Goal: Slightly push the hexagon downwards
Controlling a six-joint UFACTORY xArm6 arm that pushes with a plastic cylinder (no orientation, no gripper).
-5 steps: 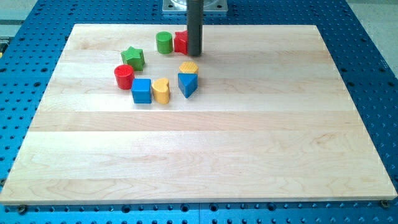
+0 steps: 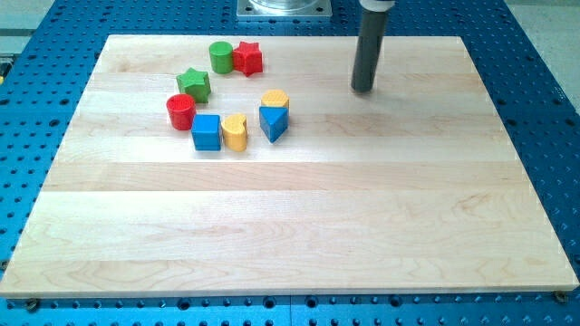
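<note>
The yellow hexagon lies on the wooden board in the upper left part, touching the top of a blue triangular block. My tip rests on the board well to the right of the hexagon, about level with it and apart from every block. The rod rises straight up out of the view's top.
A green cylinder and a red star sit side by side near the board's top edge. A green star, a red cylinder, a blue cube and a rounded yellow block lie left of the hexagon.
My tip has moved from beside the red star to the right, away from the blocks. The red star and the green cylinder have shifted a little to the left and up.
</note>
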